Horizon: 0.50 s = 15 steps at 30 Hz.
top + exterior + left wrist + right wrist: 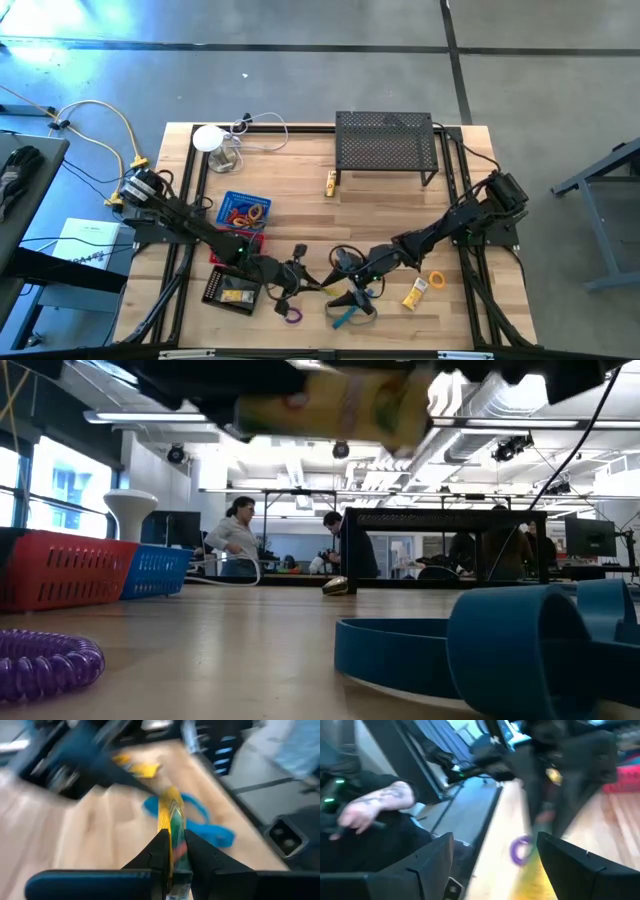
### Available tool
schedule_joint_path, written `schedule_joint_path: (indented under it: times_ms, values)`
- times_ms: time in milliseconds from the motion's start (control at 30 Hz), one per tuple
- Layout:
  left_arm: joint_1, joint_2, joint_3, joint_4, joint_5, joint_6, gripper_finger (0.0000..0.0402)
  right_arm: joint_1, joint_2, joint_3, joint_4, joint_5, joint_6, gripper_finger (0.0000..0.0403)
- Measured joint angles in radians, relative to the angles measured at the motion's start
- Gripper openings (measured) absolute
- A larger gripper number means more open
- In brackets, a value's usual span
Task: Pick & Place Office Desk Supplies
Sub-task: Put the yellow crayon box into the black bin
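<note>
Wooden planks are making up the table (400,200), which is standing on a grey floor, with an open office stretching out behind it in the low view, where a few people are sitting and standing at desks. At the far side of the table a black mesh shelf (386,143) is standing, and a white round device (208,138) with a cable is sitting near the far left corner. Toward the left, a blue basket (243,209) and a red basket (228,247) are lying side by side, with a black tray (230,290) just in front of them.

Both arms are reaching toward the middle of the near edge. The left gripper (176,851) is pinching a yellow tube (171,810) between its fingers, holding it off the table (the low view is showing it blurred overhead). The right gripper (495,855) is hanging close by with its fingers spread wide and the tube's free end between them.

Around them the loose supplies are lying on the wood: a purple ring (45,660) near the front edge, a blue loop (470,645) just right of it, another yellow tube (416,292) and an orange ring (437,280) farther right, and a further yellow tube (330,183) by the shelf.
</note>
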Motion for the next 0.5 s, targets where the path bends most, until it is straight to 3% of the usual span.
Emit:
schedule_joint_path:
  times_ms: [133, 367, 500]
  values:
    - [-0.019, -0.088, -0.001, -0.081, -0.141, -0.101, 0.004, -0.005, -0.026, 0.0, 0.0, -0.004, -0.001, 0.0275]
    - [-0.048, -0.228, 0.0, -0.292, -0.16, -0.234, 0.0039, -0.029, -0.038, 0.0, -0.004, 0.071, -0.004, 0.0266]
    - [-0.062, -0.241, 0.0, -0.338, -0.156, -0.256, 0.0039, -0.054, -0.038, 0.0, 0.0, 0.142, -0.058, 0.0254]
